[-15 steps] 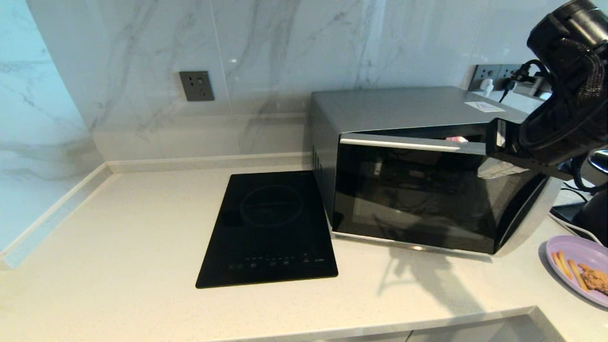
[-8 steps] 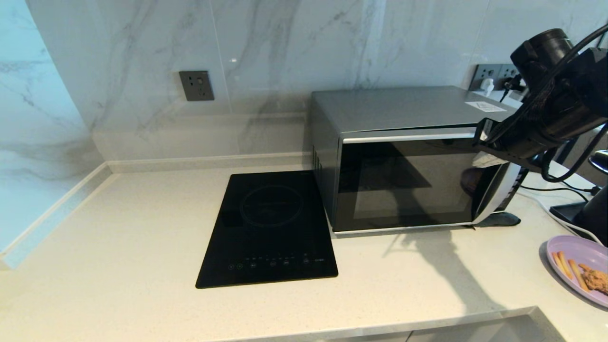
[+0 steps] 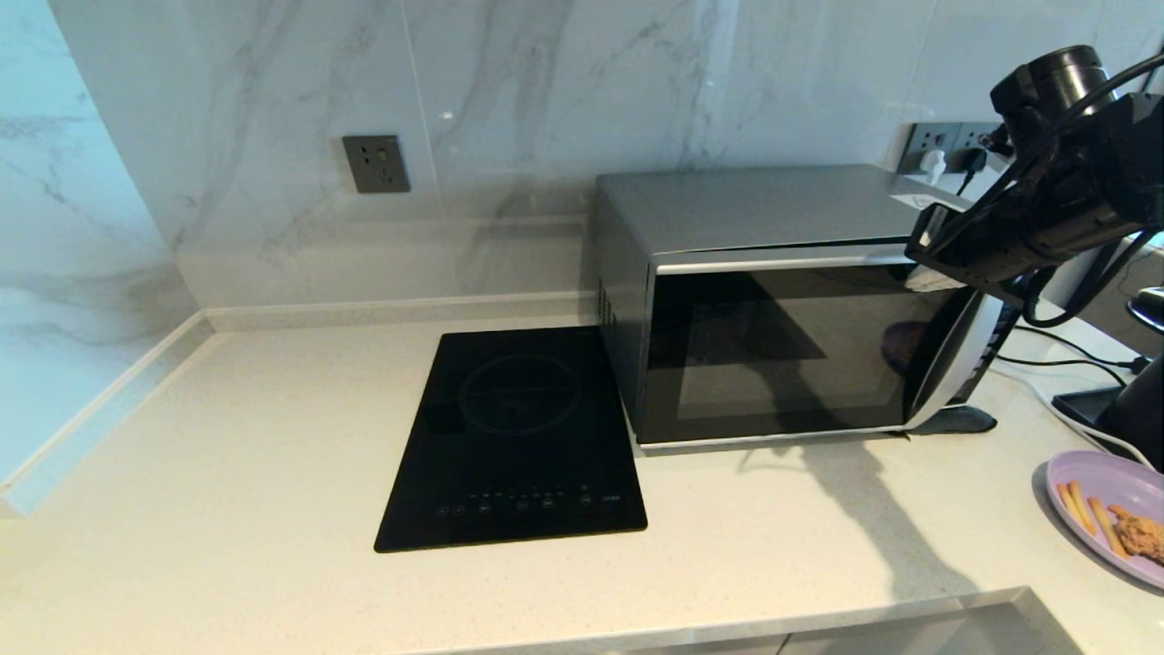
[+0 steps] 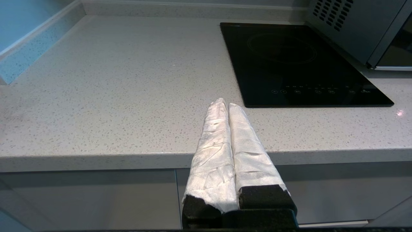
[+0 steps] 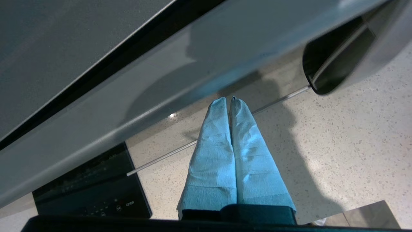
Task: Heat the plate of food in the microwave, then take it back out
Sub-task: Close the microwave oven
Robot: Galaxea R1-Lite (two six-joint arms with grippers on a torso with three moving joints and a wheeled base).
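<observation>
One big worry here: the right end effector (image 5: 229, 100) sits pinched shut, holding nothing, at the top right corner of the microwave (image 3: 782, 337), whose door is slightly ajar. Shut fingers could skid off the handle band. The plate of food (image 3: 1105, 514) waits near right on the surface (image 3: 227, 473), close enough to get clipped.

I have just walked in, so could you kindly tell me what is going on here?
The right gripper is shut and empty, up at the top front corner of the microwave, whose door is slightly ajar. The plate of food sits on the counter to the right, not inside. The left gripper is parked, shut, at the counter's front edge near the cooktop.
</observation>
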